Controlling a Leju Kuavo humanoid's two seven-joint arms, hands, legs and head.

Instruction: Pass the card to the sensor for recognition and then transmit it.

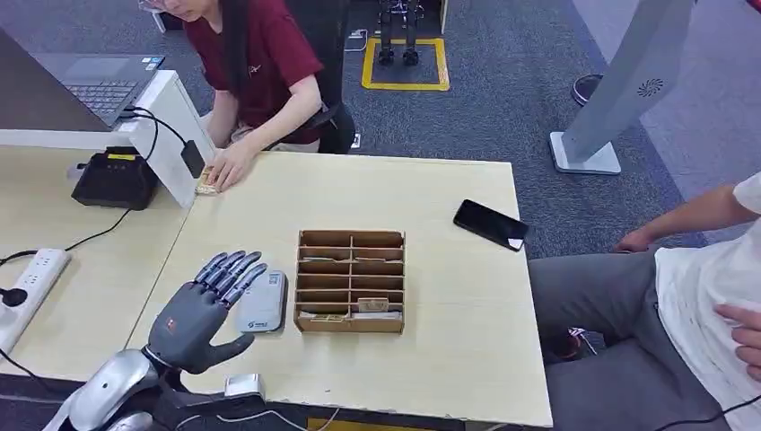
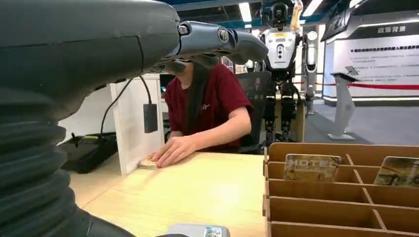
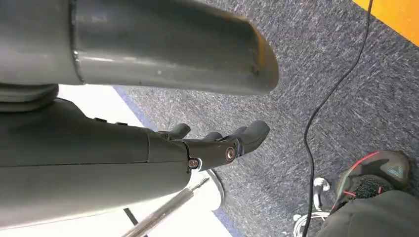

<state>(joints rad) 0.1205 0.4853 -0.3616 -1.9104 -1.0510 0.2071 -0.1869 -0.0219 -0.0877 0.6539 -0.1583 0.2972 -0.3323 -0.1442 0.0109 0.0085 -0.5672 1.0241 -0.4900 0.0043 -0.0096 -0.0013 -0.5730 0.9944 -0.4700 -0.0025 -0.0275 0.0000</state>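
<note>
left hand [image 1: 208,305] lower left of the head view, fingers spread, holding nothing, above the sensor [image 1: 263,303] | right hand [image 3: 217,143] hangs over carpet, fingers nearly straight, holding nothing | cards [image 1: 371,306] stand in the organizer [image 1: 350,280] at centre | step: no card picked yet | next: reach right, pinch one card, lift it out

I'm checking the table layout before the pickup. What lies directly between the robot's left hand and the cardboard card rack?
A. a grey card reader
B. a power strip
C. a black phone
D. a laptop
A: the head view shows the grey card reader flat on the table between the left hand and the card rack.
</note>
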